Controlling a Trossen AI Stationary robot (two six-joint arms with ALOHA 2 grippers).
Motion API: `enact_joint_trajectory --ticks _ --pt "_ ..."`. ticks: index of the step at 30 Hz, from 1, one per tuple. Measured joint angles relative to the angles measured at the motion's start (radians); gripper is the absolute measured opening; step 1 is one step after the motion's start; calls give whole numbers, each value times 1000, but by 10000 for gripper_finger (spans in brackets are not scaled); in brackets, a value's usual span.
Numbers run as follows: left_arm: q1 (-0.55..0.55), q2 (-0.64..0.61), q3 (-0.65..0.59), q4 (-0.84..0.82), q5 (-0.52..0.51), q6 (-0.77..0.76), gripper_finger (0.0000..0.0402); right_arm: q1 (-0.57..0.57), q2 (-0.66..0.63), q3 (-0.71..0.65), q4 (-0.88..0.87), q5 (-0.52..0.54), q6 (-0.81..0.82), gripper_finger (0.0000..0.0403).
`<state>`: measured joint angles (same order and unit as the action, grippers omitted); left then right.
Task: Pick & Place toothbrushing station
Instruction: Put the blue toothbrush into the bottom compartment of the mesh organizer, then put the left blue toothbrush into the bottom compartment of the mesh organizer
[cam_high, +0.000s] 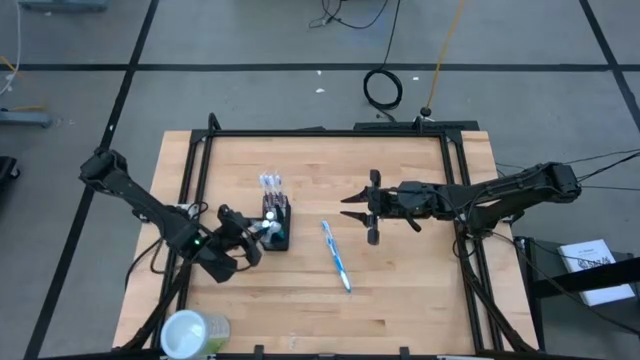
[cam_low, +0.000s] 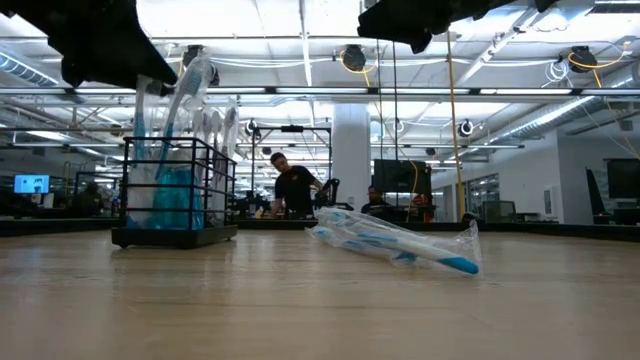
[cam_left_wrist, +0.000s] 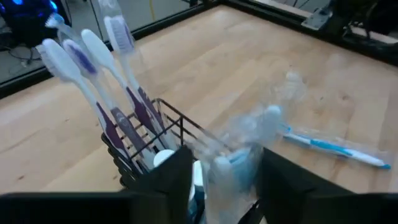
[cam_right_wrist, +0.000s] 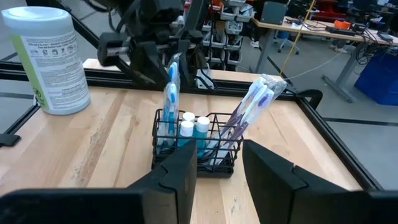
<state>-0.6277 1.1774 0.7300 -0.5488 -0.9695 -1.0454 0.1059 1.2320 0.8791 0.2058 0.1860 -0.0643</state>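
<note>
The black mesh holder (cam_high: 277, 228) stands upright on the table left of centre; it also shows in the right wrist view (cam_right_wrist: 196, 146). It holds several wrapped purple-white toothbrushes (cam_left_wrist: 93, 68) leaning toward the far edge, small blue white-capped bottles (cam_right_wrist: 193, 124), and an upright wrapped blue-white toothbrush (cam_right_wrist: 171, 93). My left gripper (cam_high: 255, 233) is open at the holder's left side, its fingers on either side of that blue-white toothbrush (cam_left_wrist: 233, 158). Another wrapped blue-white toothbrush (cam_high: 336, 257) lies flat on the table right of the holder. My right gripper (cam_high: 355, 207) is open and empty, above the table right of the holder. My left gripper has its fingers (cam_left_wrist: 180, 177) on either side of the upper part of the wrapped blue-white toothbrush (cam_left_wrist: 239, 149), coming slanting from the table's left. I cannot tell whether they touch it. The toothbrush's lower end stands in the holder.
A pale-green round container (cam_high: 195, 332) stands at the table's near left corner. A black frame (cam_high: 320, 132) runs along the table's far and side edges. Bare wood lies between the holder and my right gripper and toward the near edge. People stand in the room beyond (cam_low: 295, 185).
</note>
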Motion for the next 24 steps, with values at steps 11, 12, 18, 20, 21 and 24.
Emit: enact_joint_trajectory --ticks 11,12,18,20,21,24 --pt "-9 -239 0 190 -77 298 295 93 236 3 58 24 99 133" --pt "-10 -261 0 224 -79 345 302 105 271 16 33 56 118 136" --pt "-8 -310 0 354 -81 548 324 143 446 142 -152 141 197 177" --pt "-4 -307 0 366 -80 570 326 161 495 156 -153 96 187 202" --pt "-2 -307 0 364 -79 573 325 170 521 162 -152 98 193 214" --pt "0 -307 0 354 -79 568 320 189 576 166 -156 128 259 245"
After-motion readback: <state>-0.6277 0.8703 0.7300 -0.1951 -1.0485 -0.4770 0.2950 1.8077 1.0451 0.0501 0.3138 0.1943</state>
